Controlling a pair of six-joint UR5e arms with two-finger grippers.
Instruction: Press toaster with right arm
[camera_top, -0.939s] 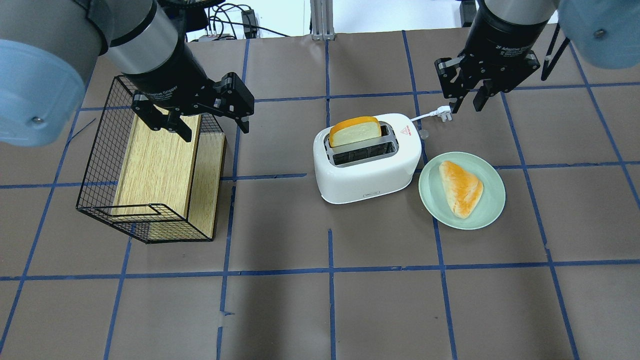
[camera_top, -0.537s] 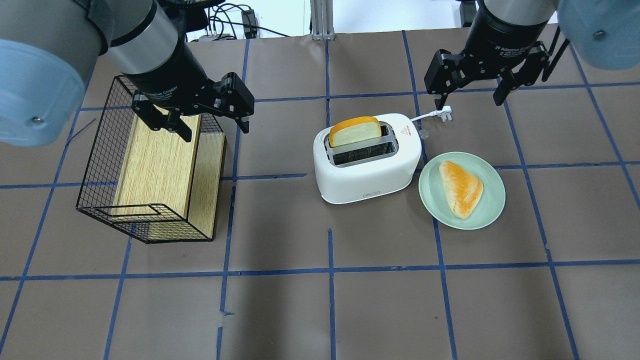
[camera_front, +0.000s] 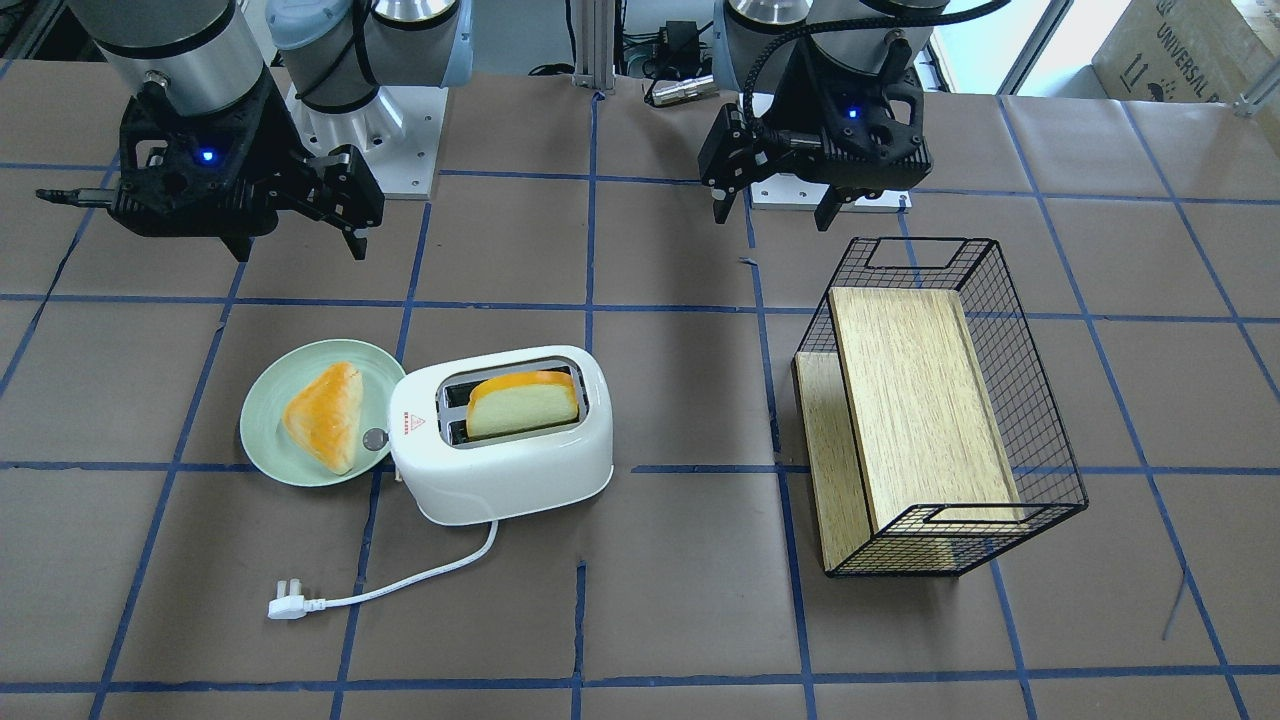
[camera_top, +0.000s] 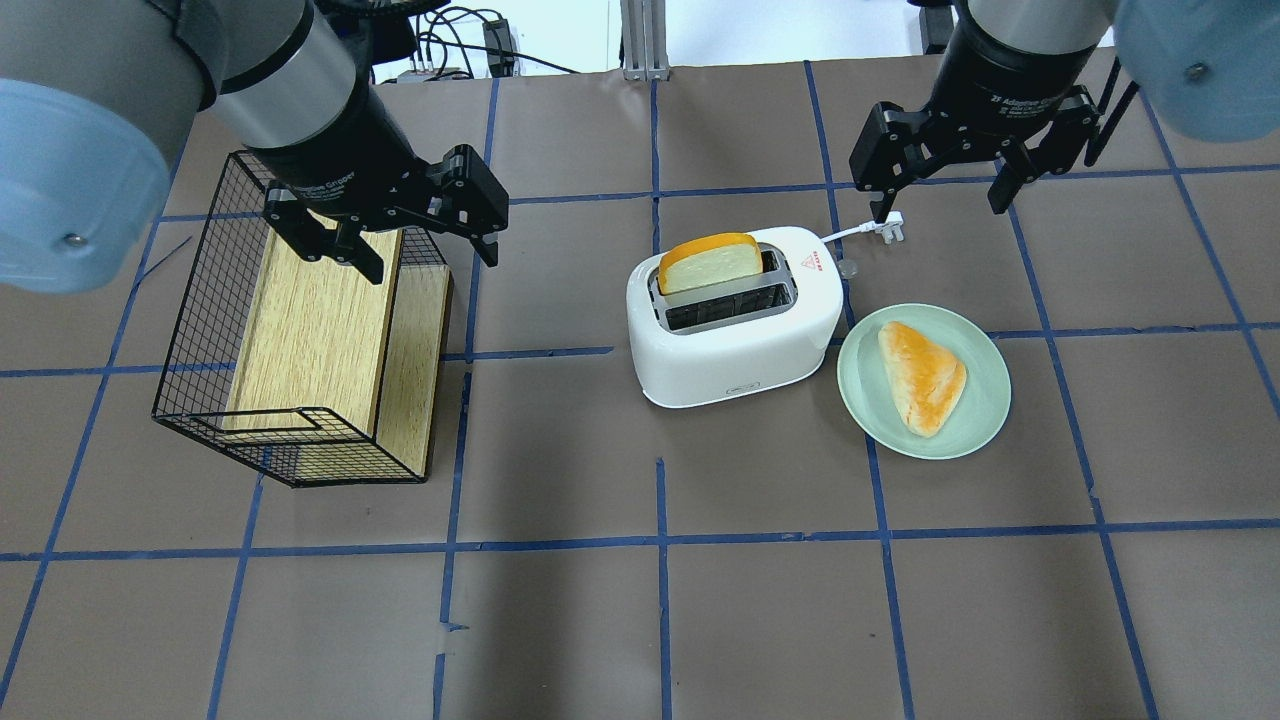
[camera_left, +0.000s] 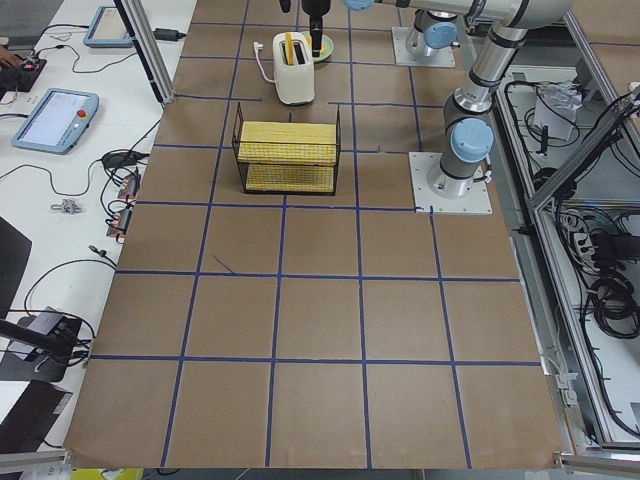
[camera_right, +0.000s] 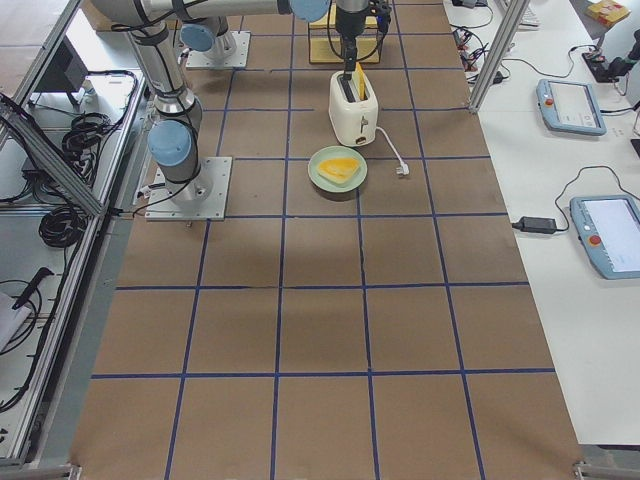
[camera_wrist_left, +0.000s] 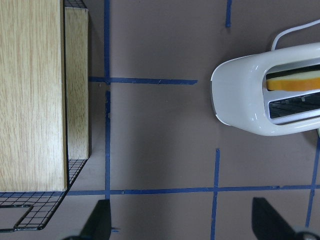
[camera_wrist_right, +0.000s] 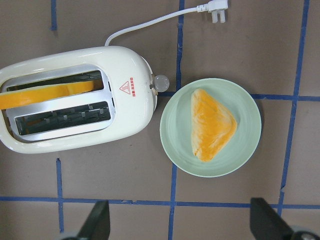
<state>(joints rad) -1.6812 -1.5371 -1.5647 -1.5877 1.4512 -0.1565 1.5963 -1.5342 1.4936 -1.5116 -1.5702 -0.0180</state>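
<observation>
The white two-slot toaster (camera_top: 735, 345) stands mid-table, and it also shows in the front view (camera_front: 510, 480) and the right wrist view (camera_wrist_right: 130, 110). An orange-crusted bread slice (camera_top: 710, 262) sticks up from its far slot. Its small grey knob (camera_wrist_right: 160, 82) faces the plate. The cord ends in a plug (camera_top: 890, 230) lying on the table. My right gripper (camera_top: 940, 195) hangs open and empty above the table, behind and to the right of the toaster, over the plug. My left gripper (camera_top: 432, 262) is open and empty over the basket's far right corner.
A pale green plate (camera_top: 990, 400) with a triangular bun (camera_top: 922, 375) sits right beside the toaster's knob end. A black wire basket (camera_top: 200, 330) holding a wooden block (camera_top: 310, 330) lies on the left. Blue tape lines cross the brown table.
My right gripper's jaws have spread from narrow to wide and the hand has shifted slightly. The left arm, toaster and plate have not moved.
</observation>
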